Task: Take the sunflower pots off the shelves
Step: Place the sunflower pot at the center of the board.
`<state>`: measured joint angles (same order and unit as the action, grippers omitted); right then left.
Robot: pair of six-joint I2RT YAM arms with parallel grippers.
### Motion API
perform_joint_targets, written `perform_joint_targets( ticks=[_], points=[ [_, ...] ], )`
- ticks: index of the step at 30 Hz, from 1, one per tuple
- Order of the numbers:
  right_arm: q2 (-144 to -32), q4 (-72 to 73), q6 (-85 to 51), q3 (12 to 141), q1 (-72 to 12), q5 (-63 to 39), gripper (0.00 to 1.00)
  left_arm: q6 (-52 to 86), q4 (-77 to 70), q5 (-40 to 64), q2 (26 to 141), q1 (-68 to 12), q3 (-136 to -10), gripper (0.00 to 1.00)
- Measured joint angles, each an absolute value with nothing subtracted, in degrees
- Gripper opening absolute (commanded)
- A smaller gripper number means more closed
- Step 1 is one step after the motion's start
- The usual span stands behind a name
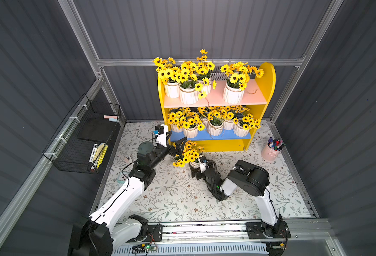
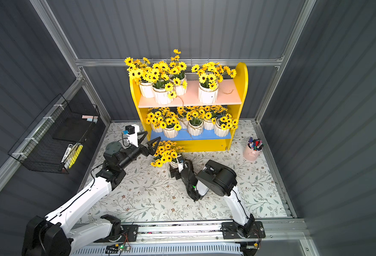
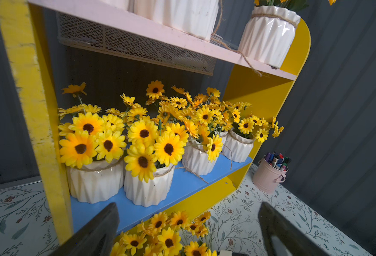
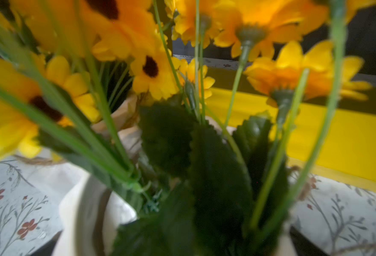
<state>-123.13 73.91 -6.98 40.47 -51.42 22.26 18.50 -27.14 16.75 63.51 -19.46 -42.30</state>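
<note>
Counting up: a white ribbed sunflower pot (image 1: 194, 164) sits on the floral counter (image 1: 182, 199) just in front of the yellow-sided two-tier shelves (image 1: 267, 84), right end effector (image 1: 195, 169) around it, grip unclear; left end effector (image 3: 188, 209) gapes wide, empty. Shelves crowded top and bottom, so barely started.

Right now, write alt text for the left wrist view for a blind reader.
Sunflower pots crowd the blue board of yellow shelves, with more on the pink board above. The left hand's open fingers frame another bunch below; a pink pen cup stands alongside.
</note>
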Motion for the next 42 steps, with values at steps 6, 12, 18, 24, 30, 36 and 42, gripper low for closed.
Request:
perform_joint_targets(
  ticks=[6,12,18,24,30,36,42],
  points=[
    [-115.37,64.90,-6.83,36.32,-51.70,21.65,0.99,18.04,-26.92,17.02,63.55,-19.46,-42.30,0.99],
    [-112.20,56.88,-6.44,37.19,-51.68,20.93,0.99,18.00,-26.92,17.41,63.55,-19.46,-42.30,0.99],
    [-107.35,50.37,-6.09,36.60,-51.70,19.59,0.99,17.72,-26.81,17.58,63.53,-19.46,-42.30,0.99],
    [-100.40,46.57,-6.15,36.38,-51.70,18.61,0.99,17.61,-26.24,18.24,63.53,-19.46,-42.30,1.00],
    [-95.92,39.31,-6.11,36.36,-51.70,16.95,0.99,17.58,-26.04,18.79,63.40,-19.46,-42.30,0.99],
    [-82.00,22.11,-10.15,36.42,-51.81,13.61,0.97,17.58,-26.06,19.99,63.16,-19.75,-42.33,1.00],
    [-80.62,13.69,-13.78,36.25,-51.27,11.62,0.73,17.61,-26.06,20.67,63.16,-20.18,-42.33,0.99]
  ],
)
